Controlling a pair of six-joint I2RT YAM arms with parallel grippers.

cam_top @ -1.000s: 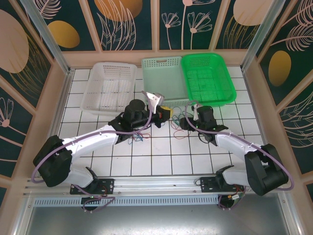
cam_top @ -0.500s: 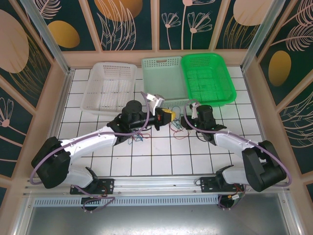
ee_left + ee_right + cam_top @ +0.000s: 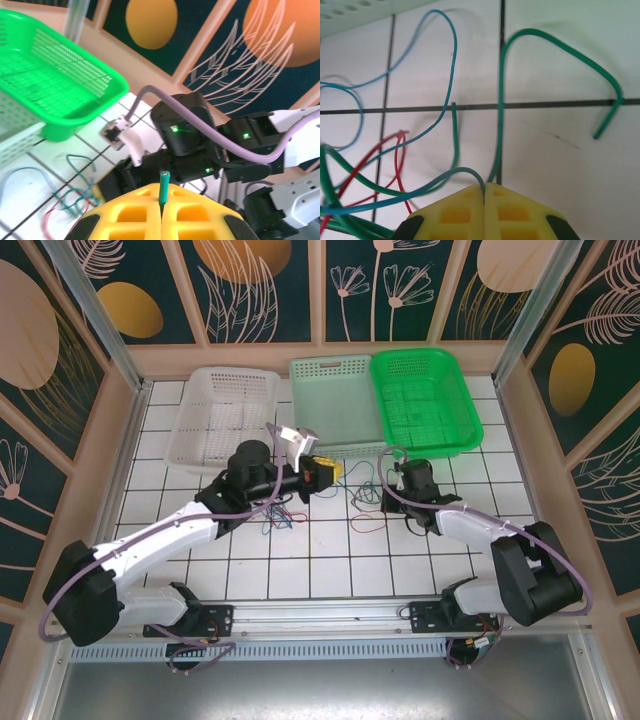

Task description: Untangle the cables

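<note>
Both grippers are gripping shut, the left gripper (image 3: 161, 207) pinching a green strand (image 3: 163, 189), the right gripper (image 3: 484, 192) clamping the cables (image 3: 501, 100) tangled on the tiled table (image 3: 330, 560); pulling apart is likely risking a tightening knot or slipping.

This is my robot test cell, so a lab bench setup and not anybody's home or shop. My two arms, left (image 3: 165, 535) and right (image 3: 475, 528), are bolted to an aluminium rail (image 3: 320, 612) at 6 o'clock. The table (image 3: 330, 570) is white tile with a dark grid. Printed leaf-pattern panels (image 3: 260, 290) in wood frames box it in at 9, 12 and 3 o'clock, with aluminium posts (image 3: 95, 318) in the corners. At 12 o'clock three plastic baskets sit in a row: white (image 3: 240, 371), pale green (image 3: 330, 362) and bright green (image 3: 415, 353). Thin coloured cables (image 3: 368, 523) lie mid-table, staged practice props.
</note>
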